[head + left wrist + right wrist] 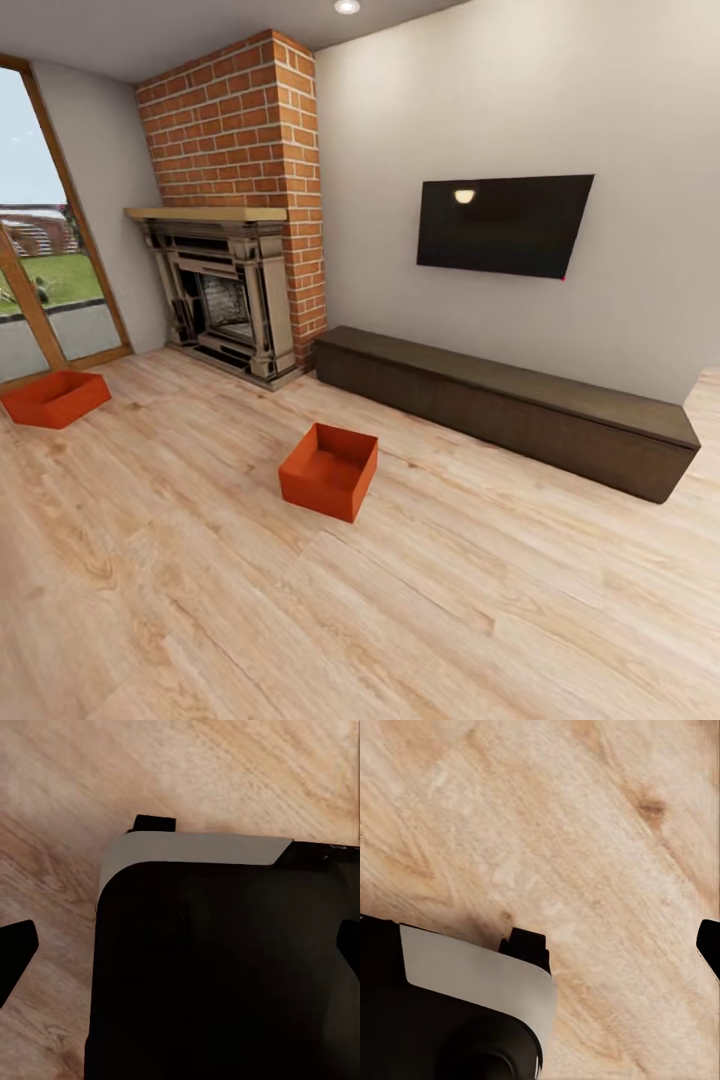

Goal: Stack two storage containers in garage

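Living room, head view: light wood plank floor (pixel 480 600) runs wall to wall, red brick fireplace column (pixel 250 130) in the far corner with a pale wood mantel (pixel 205 213) and dark ornate firebox surround (pixel 225 300) under it. Black flat wall TV (pixel 503 224) hangs on the plain grey-white wall (pixel 640 120), and a long low dark-brown wooden media cabinet (pixel 510 405) sits on the floor below it, just beside the fireplace base. Wood-framed glass door (pixel 40 250) at left edge, grass visible outside. One round recessed ceiling light (pixel 347 6) is on. Two orange-red rectangular open-top plastic storage containers, both flat on the plank floor, upright and empty: nearer container (pixel 329 471) mid-room, in front of the fireplace and the cabinet's left end; farther container (pixel 56 398) by the glass door, well apart from the first. Left wrist view: planks plus a big black body with a light grey panel (pixel 195 849), likely the robot's own base; dark finger tips (pixel 16 945) of the left pincer at opposite frame edges, so it looks spread wide, holding nothing. Right wrist view: planks, same black-and-grey body (pixel 472 971) in a corner, a single dark finger tip (pixel 709 941) at the frame edge; can't tell how far the right pincer is open, nothing seen in it.
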